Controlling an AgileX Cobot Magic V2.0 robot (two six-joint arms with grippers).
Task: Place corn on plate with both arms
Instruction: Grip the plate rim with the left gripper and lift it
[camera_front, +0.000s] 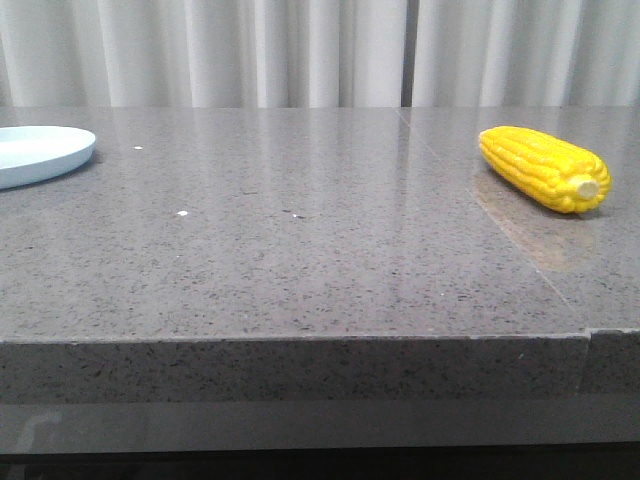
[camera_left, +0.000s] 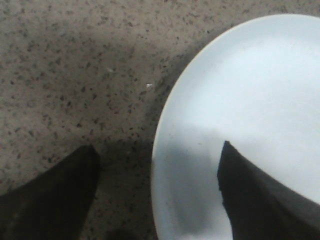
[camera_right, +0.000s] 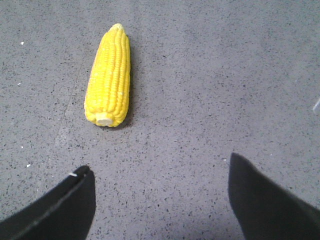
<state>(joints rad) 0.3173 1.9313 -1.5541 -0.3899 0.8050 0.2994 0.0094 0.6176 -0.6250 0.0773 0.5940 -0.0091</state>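
The yellow corn (camera_front: 545, 168) lies on the grey stone table at the far right, its cream stub end toward the camera. The right wrist view shows it (camera_right: 108, 77) lying ahead of my right gripper (camera_right: 159, 165), which is open and empty, the corn beyond and off to one side of the finger gap. The pale blue plate (camera_front: 35, 153) sits at the far left edge of the table. In the left wrist view my left gripper (camera_left: 159, 147) is open and empty, straddling the plate's rim (camera_left: 160, 130), one finger over the plate, one over the table. Neither arm shows in the front view.
The grey speckled table (camera_front: 300, 250) has a seam (camera_front: 500, 215) running toward the front right. Its front edge (camera_front: 300, 340) is near the camera. White curtains (camera_front: 300, 50) hang behind. A few small white specks (camera_front: 181, 213) lie on the surface.
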